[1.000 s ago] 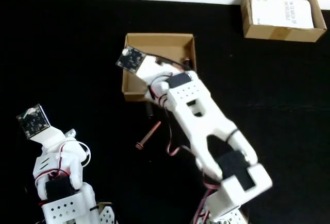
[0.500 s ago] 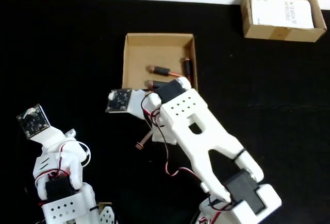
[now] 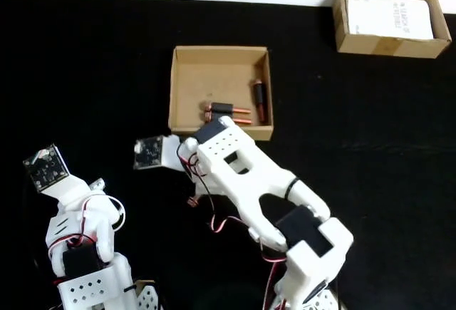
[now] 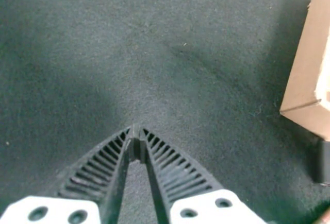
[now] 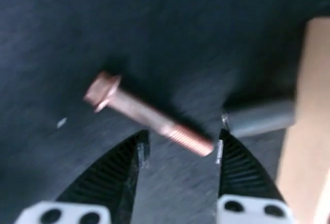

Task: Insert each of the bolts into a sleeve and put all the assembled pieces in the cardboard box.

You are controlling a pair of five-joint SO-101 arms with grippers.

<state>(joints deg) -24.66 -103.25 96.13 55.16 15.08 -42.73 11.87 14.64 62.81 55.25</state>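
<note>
Loose bolt under my right hand, not yet gripped.
Left hand (image 4: 135,140) pinched closed and empty, near-left. Bolt (image 5: 149,116) lies flat on the worktop (image 3: 100,75), just near of the cardboard box (image 3: 221,51). Right hand (image 5: 180,144) is spread wide astride its threaded end, with the sleeve (image 5: 260,117) beside. I judge the bolt stiff, light and prone to rolling, so I'd grip mid-shank.

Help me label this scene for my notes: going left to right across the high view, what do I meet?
First the left arm, then the cardboard box, then the second box with paper inside.
</note>
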